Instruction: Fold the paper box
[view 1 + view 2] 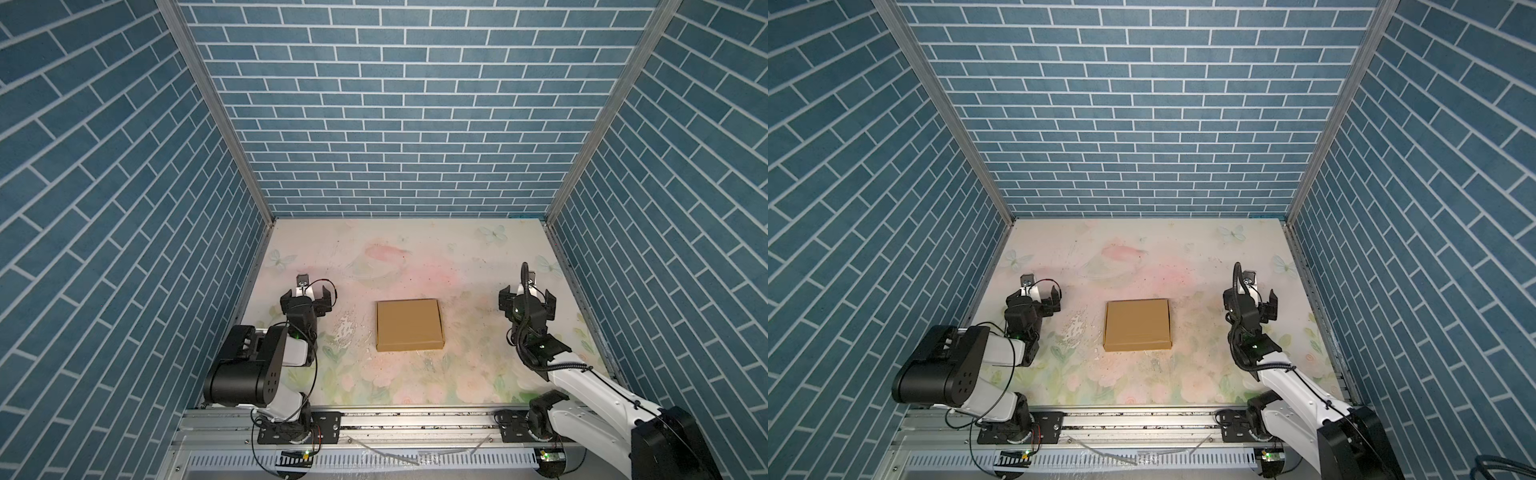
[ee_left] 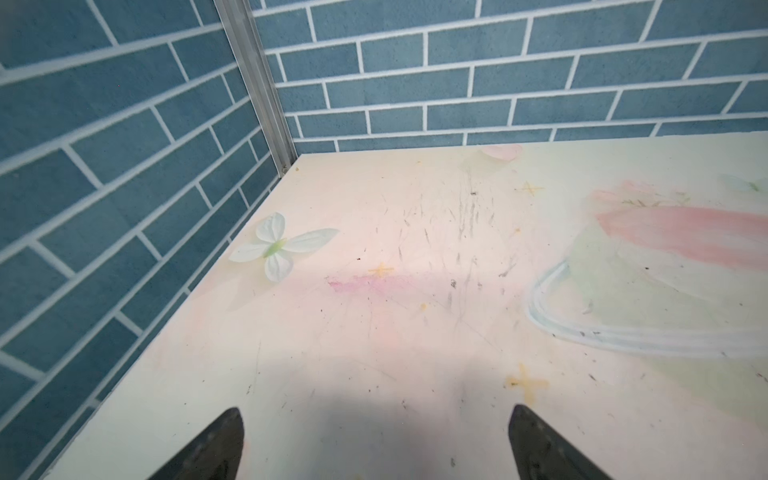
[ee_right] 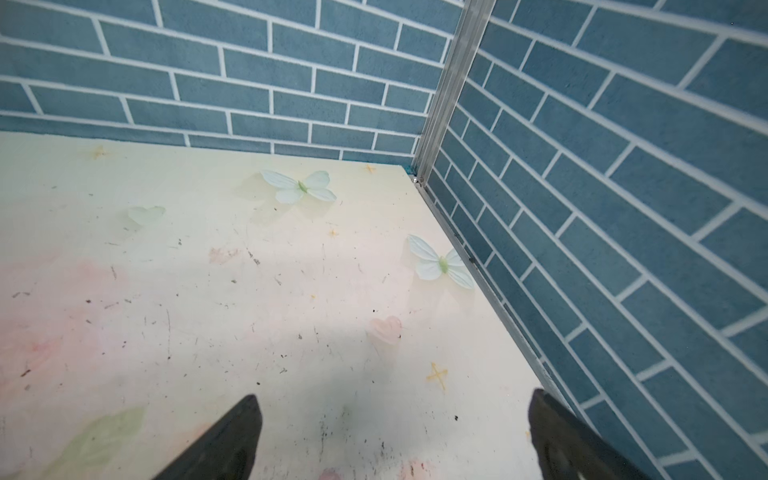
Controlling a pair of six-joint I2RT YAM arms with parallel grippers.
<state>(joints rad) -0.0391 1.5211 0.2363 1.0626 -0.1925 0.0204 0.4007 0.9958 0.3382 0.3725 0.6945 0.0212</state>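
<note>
Box: the paper box sits mid-bench in both top views. It's a shallow brown squarish mailer with the lid panel down flat and its front wall facing the robot.
Bearing: it lies between the two arms. From the left tool it's off to the right and a little nearer the robot; from the right tool it's off to the left.
Axis: there's no real long axis, it's close to square, with edges nearly in line with the bench and turned only a touch.
Left tool: jaws wide, nothing between them, and the left wrist view shows only bare bench and a far corner.
Right tool: jaws wide and empty too, aimed at the other far corner, with no box in sight from the wrist.
Nearer arm: it's almost even, with the left looking slightly closer to its side of the box.
Around: printed butterflies on the bench top and blue brick-pattern walls on three sides.
In the way: nothing stands between either tool and the box.
Judgement: the box looks closed up, so folding seems done or nearly so. I can't tell whether the front tuck is fully seated.
</note>
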